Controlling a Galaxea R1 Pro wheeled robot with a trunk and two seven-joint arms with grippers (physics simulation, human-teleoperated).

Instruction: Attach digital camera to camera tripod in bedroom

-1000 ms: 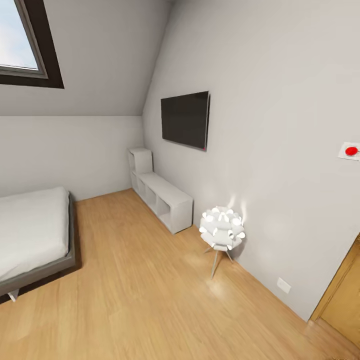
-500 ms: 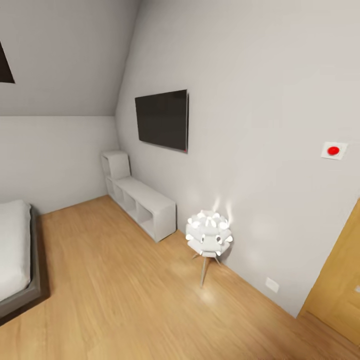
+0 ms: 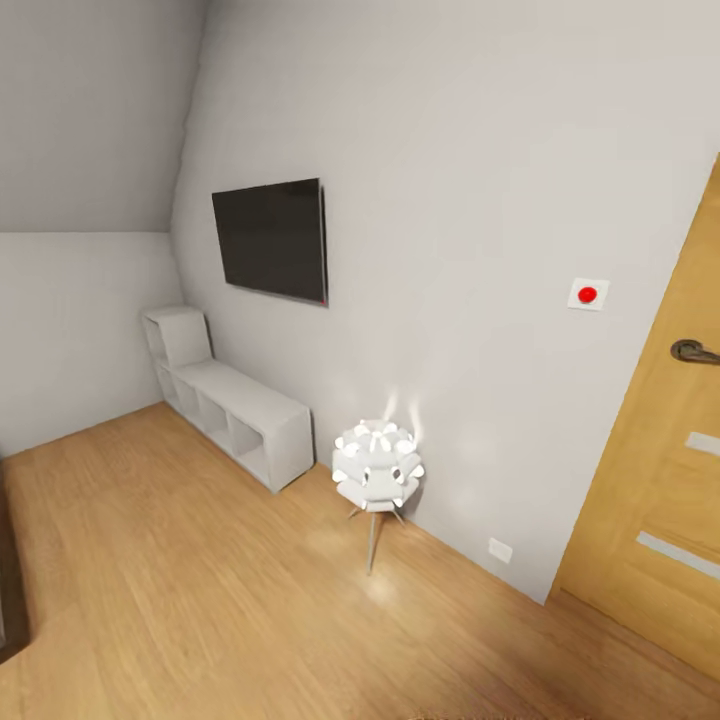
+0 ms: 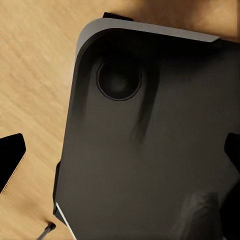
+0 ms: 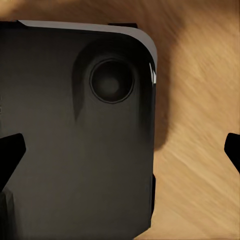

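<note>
While both tools hang spread over the robot's black base [image 4: 150,150] | bedroom [image 3: 180,560] wall ahead

Wood floor [image 3: 180,590] carries a white shelf unit [image 3: 235,410] and lamp [image 3: 377,475].

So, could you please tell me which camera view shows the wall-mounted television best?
The head view: the wall-mounted television hangs dark and whole above the low white shelf unit. Both wrist views look down at the robot's dark base and wood floor instead.
</note>
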